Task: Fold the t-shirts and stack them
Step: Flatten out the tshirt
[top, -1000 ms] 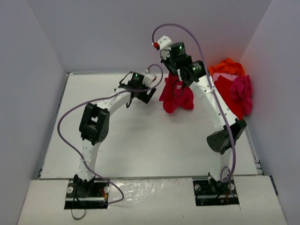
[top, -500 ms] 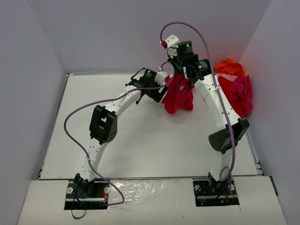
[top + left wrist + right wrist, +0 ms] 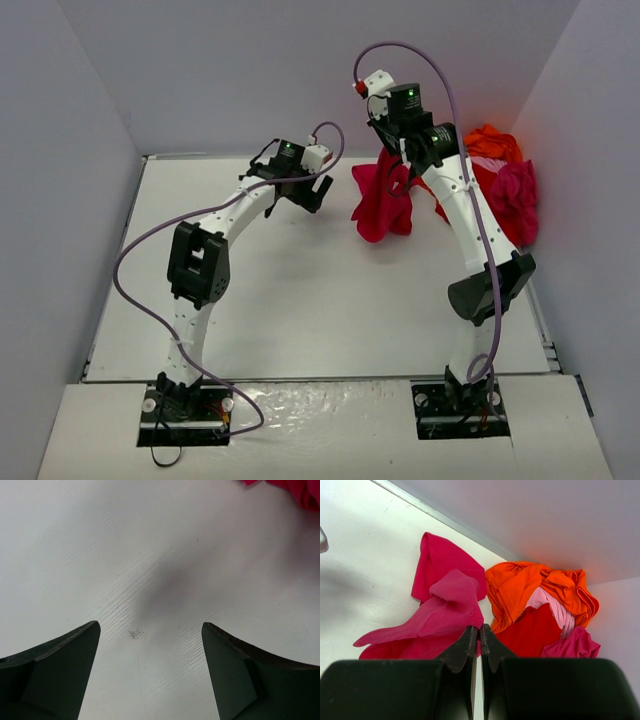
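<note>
Pinching the crimson t-shirt (image 3: 383, 205), the right hand (image 3: 480, 630) holds it raised beside the pile (image 3: 500, 185) at upper right, probably to separate it; the left hand (image 3: 150, 630) waits wide, empty, over the surface (image 3: 300, 290).

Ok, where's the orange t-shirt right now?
In the top view the orange t-shirt lies in the far right corner of the table, at the back of the heap, just behind the red shirt and magenta shirt.

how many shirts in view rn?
5. Crimson shirt pinched in the right gripper; orange, pale pink, red and magenta piled far right. More may be buried.
</note>
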Controlling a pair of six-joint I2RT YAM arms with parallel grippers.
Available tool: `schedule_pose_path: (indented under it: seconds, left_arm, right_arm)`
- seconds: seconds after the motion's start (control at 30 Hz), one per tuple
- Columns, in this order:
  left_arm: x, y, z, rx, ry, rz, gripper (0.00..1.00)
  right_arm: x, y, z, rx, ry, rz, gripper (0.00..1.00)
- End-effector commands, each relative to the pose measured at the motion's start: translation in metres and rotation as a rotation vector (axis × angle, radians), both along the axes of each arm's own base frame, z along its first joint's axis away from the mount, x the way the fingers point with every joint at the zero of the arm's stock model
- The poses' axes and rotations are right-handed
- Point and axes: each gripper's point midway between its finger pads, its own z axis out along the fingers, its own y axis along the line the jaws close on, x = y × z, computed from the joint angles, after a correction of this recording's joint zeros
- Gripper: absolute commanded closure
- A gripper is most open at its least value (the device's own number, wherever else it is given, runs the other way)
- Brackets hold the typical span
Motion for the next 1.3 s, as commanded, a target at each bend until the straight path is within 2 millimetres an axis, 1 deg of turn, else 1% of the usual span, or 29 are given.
schedule_pose_path:
  seconds: [0.0, 0.1, 0.2, 0.4, 0.57, 0.7, 0.83, 1.27]
  left_arm:
    - [-0.004, -0.020, 0.107, -0.145, -0.167, -0.034, 0.20]
    - [-0.008, -0.025, 0.117, -0.159, -0.174, -0.044, 0.20]
    - [-0.012, -0.032, 0.122, -0.171, -0.172, -0.051, 0.20]
    - [-0.026, -0.056, 0.125, -0.189, -0.156, -0.100, 0.20]
    - [-0.031, -0.067, 0.132, -0.209, -0.151, -0.120, 0.20]
    - [-0.038, -0.076, 0.136, -0.213, -0.150, -0.144, 0.20]
    - [-0.048, -0.089, 0.134, -0.215, -0.139, -0.178, 0.20]
    - [-0.057, -0.130, 0.126, -0.219, -0.123, -0.244, 0.20]
  right_arm:
    - [-0.002, -0.003, 0.048, 0.047, -0.129, -0.002, 1.00]
    - [0.000, -0.002, 0.043, 0.044, -0.119, -0.004, 1.00]
    - [0.002, -0.001, 0.038, 0.045, -0.109, -0.006, 1.00]
    - [0.004, -0.001, 0.033, 0.039, -0.100, -0.012, 1.00]
    - [0.004, -0.001, 0.031, 0.035, -0.094, -0.011, 1.00]
    - [0.006, -0.001, 0.029, 0.030, -0.094, -0.014, 1.00]
    - [0.007, 0.001, 0.025, 0.037, -0.083, -0.010, 1.00]
    - [0.006, 0.003, 0.027, 0.047, -0.086, -0.003, 1.00]
